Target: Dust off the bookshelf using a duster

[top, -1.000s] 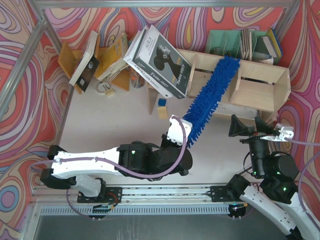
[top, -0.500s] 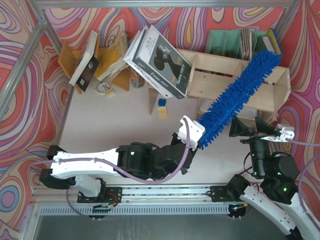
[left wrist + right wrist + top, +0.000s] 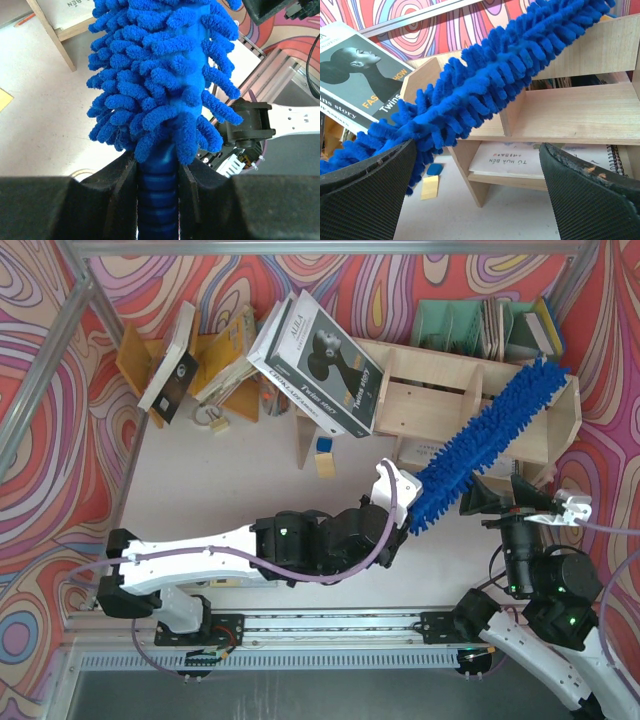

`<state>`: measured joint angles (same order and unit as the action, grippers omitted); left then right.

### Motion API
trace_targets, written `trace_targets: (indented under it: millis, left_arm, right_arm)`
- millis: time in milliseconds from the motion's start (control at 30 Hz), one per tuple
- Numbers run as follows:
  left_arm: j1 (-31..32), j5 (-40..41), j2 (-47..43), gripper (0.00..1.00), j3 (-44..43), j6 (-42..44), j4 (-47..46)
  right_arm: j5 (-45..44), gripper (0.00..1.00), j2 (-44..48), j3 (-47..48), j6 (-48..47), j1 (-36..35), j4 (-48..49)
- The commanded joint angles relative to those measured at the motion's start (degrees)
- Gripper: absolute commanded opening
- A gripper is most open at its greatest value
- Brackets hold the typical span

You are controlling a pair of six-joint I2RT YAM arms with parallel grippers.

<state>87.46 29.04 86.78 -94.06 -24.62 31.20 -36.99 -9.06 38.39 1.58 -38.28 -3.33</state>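
Duster [image 3: 488, 432] swung rightward along bookshelf [image 3: 430, 400] — left tool [image 3: 157, 177] clenched on it, right tool [image 3: 476, 165] spread wide

**We have swept the duster across the bookshelf, from its middle to its right end.**
A second ago our duster [image 3: 490, 435] stood steeply, its tip in the middle compartment of the bookshelf [image 3: 430, 405], beside the leaning books. Half a second ago it had swung right, its tip high above the right-hand compartment. Now it lies lower and flatter, slanting over that compartment with its tip close to the right end wall. Our left pincer [image 3: 400, 492], clamped on the handle throughout, has travelled rightward and a little farther from the arm bases, carrying the handle end closer to the shelf's front.
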Motion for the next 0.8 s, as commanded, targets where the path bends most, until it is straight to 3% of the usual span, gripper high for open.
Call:
trace_targets:
  millis: [0,300,600,767]
  left_arm:
    - [-0.4,-2.9,1.8,0.00,-0.5,-1.1,-1.2]
    - [-4.7,-5.1,-0.6,0.00,2.4,-3.3,-2.6]
    - [-5.0,-7.5,1.2,0.00,2.9,-4.7,-3.9]
    - [-5.0,-7.4,3.5,0.00,1.6,-5.2,-4.3]
  right_arm:
    - [1.2,0.99,0.2,1.7,0.8,-0.1,0.1]
    - [3.6,0.99,0.4,4.5,1.1,-0.1,-3.4]
    - [12.0,0.99,3.0,4.3,0.1,-0.1,-3.5]
    - [8.2,0.99,2.1,4.0,0.1,-0.1,-3.1]
